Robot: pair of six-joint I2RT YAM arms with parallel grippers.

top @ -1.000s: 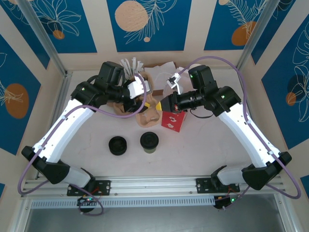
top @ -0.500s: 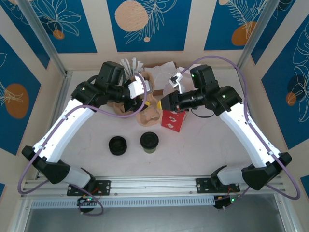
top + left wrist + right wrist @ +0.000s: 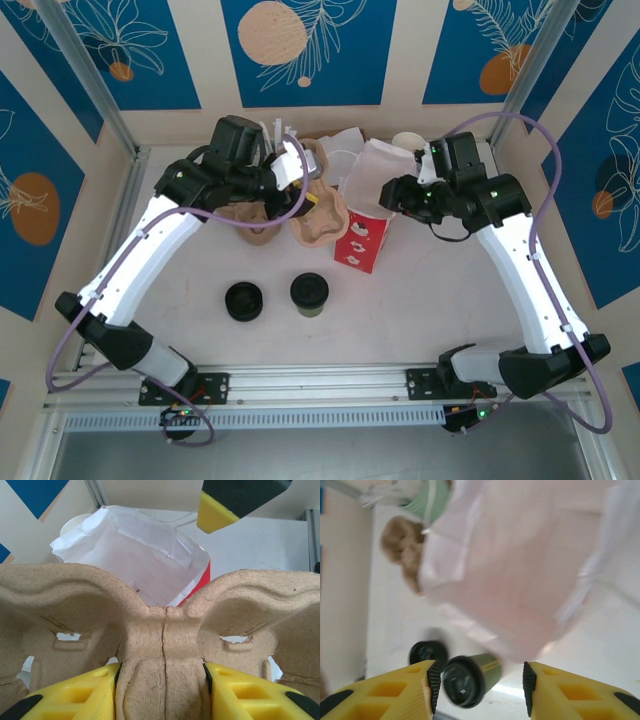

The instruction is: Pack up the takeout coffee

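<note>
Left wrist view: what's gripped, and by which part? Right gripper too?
The left gripper pinches the pulp cup carrier by its central ridge, between two cup wells. The right gripper is open, holding nothing.

A red-and-white paper bag [image 3: 360, 243] stands open on the worktop [image 3: 430, 310], a moulded pulp cup carrier [image 3: 318, 222] just beside it; a stack of black lids [image 3: 244, 300] sits apart.

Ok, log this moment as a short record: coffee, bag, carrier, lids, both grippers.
coffee: takeout coffee upright on the table, lid on, not packed
bag: red-and-white bag standing open beyond the coffee
carrier: pulp cup carrier held by its centre ridge
lids: stack of black lids left of the coffee
left gripper: shut on the carrier
right gripper: open, empty, beside the bag's top
</note>
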